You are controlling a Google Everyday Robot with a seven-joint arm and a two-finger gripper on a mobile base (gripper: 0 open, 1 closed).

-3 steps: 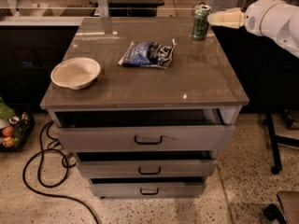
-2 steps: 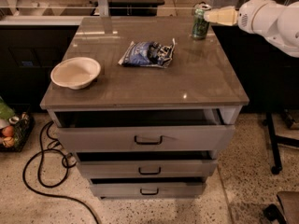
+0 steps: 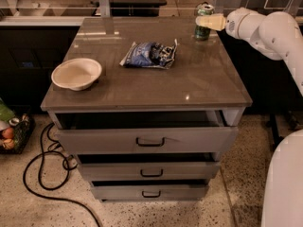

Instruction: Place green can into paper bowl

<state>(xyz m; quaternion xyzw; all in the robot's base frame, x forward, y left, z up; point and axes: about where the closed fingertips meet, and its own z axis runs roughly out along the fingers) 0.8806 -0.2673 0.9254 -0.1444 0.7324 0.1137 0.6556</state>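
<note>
The green can (image 3: 202, 33) stands upright at the far right corner of the cabinet top (image 3: 189, 82). My gripper (image 3: 202, 21) reaches in from the right at mid-height of the can, and its cream tip crosses in front of the can's body. The white arm (image 3: 265, 27) runs off to the right. The paper bowl (image 3: 75, 74) sits upright near the front left corner of the top, far from the can and gripper.
A blue-and-white foil snack bag (image 3: 150, 55) lies on the top between can and bowl. The cabinet's top drawer (image 3: 147, 138) is pulled slightly out. A black cable (image 3: 42, 174) loops on the floor at the left, beside a basket (image 3: 12, 131).
My gripper has moved left toward the can; its tip was beside the can's right edge and now overlaps the can's front. Can, bowl and bag have not moved.
</note>
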